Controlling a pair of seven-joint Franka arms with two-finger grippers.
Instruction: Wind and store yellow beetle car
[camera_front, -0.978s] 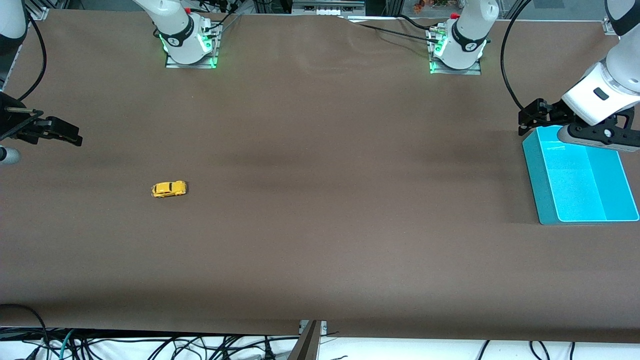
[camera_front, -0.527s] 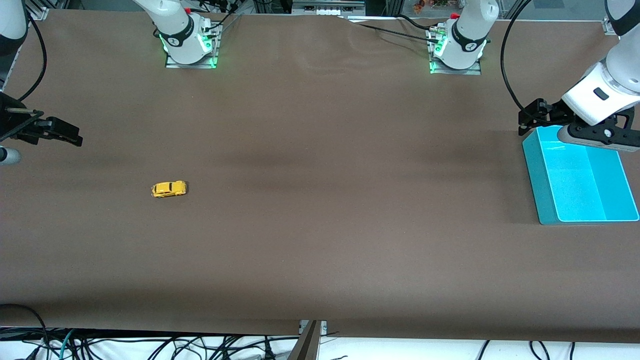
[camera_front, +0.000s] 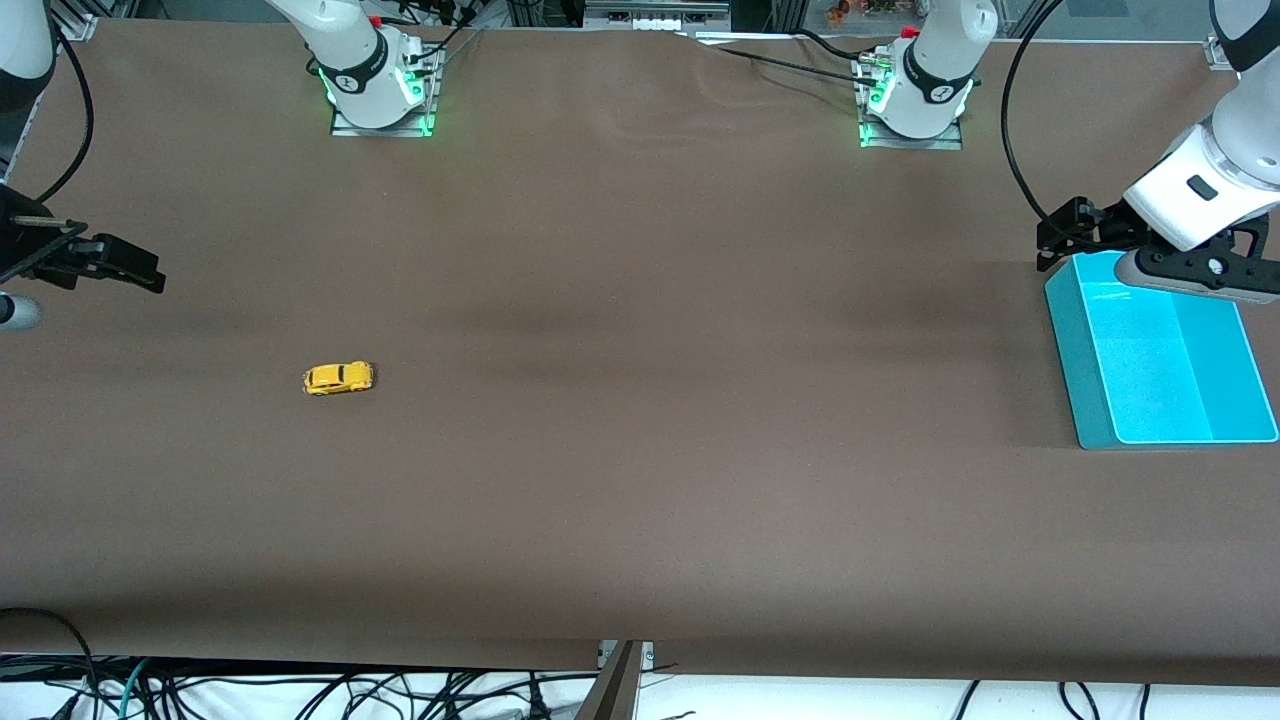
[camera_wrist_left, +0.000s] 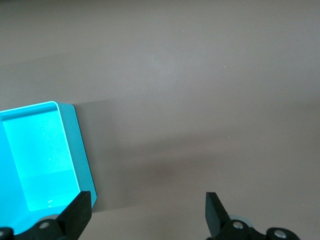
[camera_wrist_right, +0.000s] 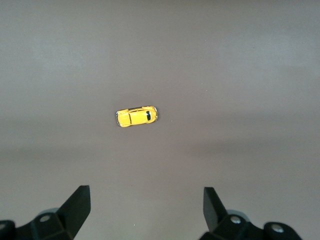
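The yellow beetle car (camera_front: 338, 378) stands on its wheels on the brown table toward the right arm's end; it also shows in the right wrist view (camera_wrist_right: 137, 116). My right gripper (camera_front: 125, 265) hangs open and empty in the air over the table's edge at that end, apart from the car; its fingers (camera_wrist_right: 75, 207) are spread wide. My left gripper (camera_front: 1065, 232) is open and empty in the air over the corner of the teal bin (camera_front: 1075, 380) at the left arm's end. The bin (camera_wrist_left: 82, 165) is empty.
The arm bases (camera_front: 375, 85) stand at the table's edge farthest from the front camera. Cables (camera_front: 300, 695) hang below the table's near edge.
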